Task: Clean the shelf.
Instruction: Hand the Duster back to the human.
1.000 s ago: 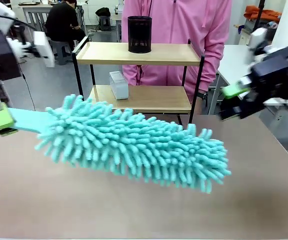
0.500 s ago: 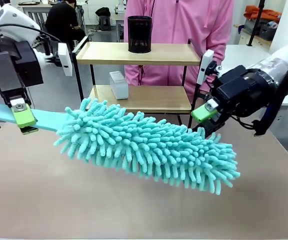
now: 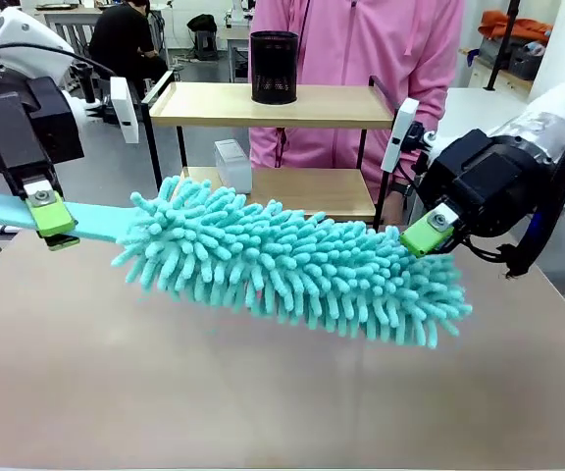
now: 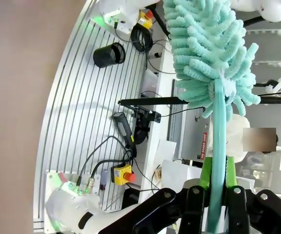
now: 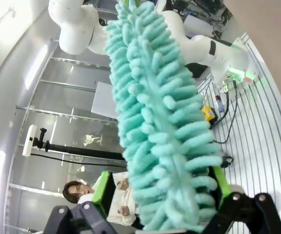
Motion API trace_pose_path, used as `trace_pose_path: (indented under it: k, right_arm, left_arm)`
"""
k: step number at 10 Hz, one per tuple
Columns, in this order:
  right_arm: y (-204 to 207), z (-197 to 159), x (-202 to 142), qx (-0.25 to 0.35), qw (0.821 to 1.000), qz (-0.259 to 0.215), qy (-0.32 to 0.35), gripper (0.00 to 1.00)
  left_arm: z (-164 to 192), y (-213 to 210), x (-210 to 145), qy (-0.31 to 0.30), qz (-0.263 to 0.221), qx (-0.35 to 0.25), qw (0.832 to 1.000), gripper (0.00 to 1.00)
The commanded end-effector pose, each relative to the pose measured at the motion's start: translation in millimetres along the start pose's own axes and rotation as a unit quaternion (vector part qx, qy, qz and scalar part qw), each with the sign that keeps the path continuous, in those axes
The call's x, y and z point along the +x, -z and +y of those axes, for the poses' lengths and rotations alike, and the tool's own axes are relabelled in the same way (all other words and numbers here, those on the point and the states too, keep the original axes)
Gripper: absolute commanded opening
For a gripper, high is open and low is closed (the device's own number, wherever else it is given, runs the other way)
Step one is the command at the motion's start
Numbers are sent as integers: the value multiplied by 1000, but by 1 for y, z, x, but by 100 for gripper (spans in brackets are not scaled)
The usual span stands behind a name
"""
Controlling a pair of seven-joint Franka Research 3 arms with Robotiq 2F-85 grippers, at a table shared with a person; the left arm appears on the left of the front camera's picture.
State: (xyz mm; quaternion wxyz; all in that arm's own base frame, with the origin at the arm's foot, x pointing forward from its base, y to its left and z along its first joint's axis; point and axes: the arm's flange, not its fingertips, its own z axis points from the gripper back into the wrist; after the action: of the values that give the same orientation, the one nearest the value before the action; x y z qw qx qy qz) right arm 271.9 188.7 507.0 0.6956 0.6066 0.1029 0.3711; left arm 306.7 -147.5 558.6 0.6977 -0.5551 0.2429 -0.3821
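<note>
My left gripper [image 3: 51,216] is shut on the flat teal handle of a fluffy teal duster [image 3: 297,267], which hangs slanted above the brown table. In the left wrist view the handle runs up between the gripper's [image 4: 218,170] green pads to the duster head [image 4: 206,46]. My right gripper [image 3: 426,235] is at the duster's far tip. In the right wrist view its jaws [image 5: 161,187] stand wide open on either side of the duster head [image 5: 155,112]. The shelf [image 3: 273,106] stands behind the duster. It holds a black mesh cup [image 3: 274,67] on top and a white box [image 3: 232,165] below.
A person in a pink top [image 3: 361,44] stands right behind the shelf. The brown table [image 3: 263,392] stretches under the duster toward me. A white table [image 3: 464,113] lies at the back right, and another person sits far off at the back left.
The right gripper came in from the right and now straddles the duster's tip. The left gripper carried the duster a little up and to the right.
</note>
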Motion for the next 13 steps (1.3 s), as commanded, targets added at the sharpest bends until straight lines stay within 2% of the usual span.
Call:
trace_pose_path:
  k: [1,4,5,6,7,8,9,13]
  right_arm:
    - [-5,-6,0,-3,1000,6,-20,100]
    - [-8,-3,1,4,1000,5,-27,100]
    - [-6,-5,0,7,999,16,-27,40]
    - [-7,-6,0,9,999,17,-27,40]
    - [-7,-5,-1,11,999,18,-28,0]
    - [-7,-5,-1,12,999,18,-28,35]
    - [-7,-5,-1,13,999,20,-27,0]
    - [-6,-5,-2,18,999,25,-22,0]
  left_arm:
    - [0,0,0,12,3,-34,999,12]
    - [2,0,0,6,0,-29,1000,12]
    - [3,0,0,6,-2,-27,1000,12]
    - [3,-1,0,6,-4,-26,1000,12]
    - [3,-1,-1,5,-4,-25,1000,12]
    - [4,-1,0,3,-2,-24,1000,12]
    - [4,0,0,3,-3,-23,1000,12]
    - [6,0,-1,-2,-11,-14,1000,12]
